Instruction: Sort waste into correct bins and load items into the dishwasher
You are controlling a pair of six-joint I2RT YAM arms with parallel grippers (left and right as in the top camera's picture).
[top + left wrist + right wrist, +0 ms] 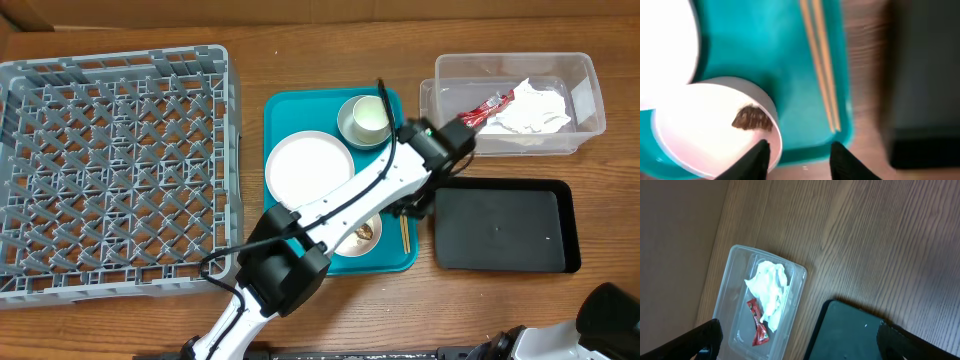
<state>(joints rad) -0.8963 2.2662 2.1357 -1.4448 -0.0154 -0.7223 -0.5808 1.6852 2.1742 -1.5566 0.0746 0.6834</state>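
Overall, the wood-grain surface [330, 50] bore the grey rack [110, 170]; the left arm [350, 195] hid much of the bowl [700, 130], left claw [800, 150] partly spread above the tray, right claw [800, 340] spread wide.

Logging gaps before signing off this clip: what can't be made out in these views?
Overhead: the left gripper is hidden under its own arm, which also covers most of the lower bowl.
Overhead: the right gripper is cut off by the bottom right corner.
Left wrist: the black tray is blurred.
Rice grains: too small in any view.
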